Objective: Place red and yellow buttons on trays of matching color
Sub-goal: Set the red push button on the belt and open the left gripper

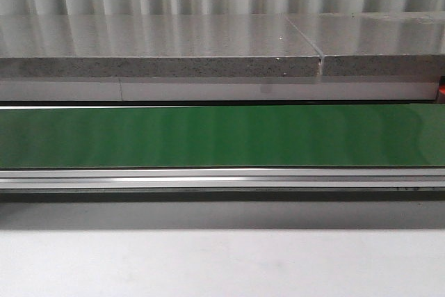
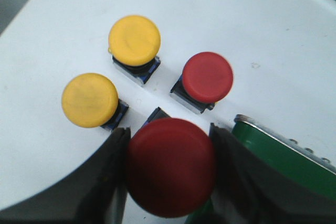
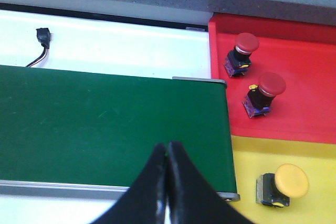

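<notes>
Left tool (image 2: 169, 167) is closed on a red button (image 2: 170, 166), held by its cap just beside the green belt (image 2: 286, 161). It should be kept gripped firmly and upright until the belt is reached. Right tool (image 3: 167, 182) is shut, empty.

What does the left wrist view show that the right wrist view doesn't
Only the left wrist view: two yellow buttons, a loose red button, and another red button between the left fingers. Only the right wrist view: the red tray with two red buttons, the yellow tray with one yellow button. Both: the green belt.
</notes>
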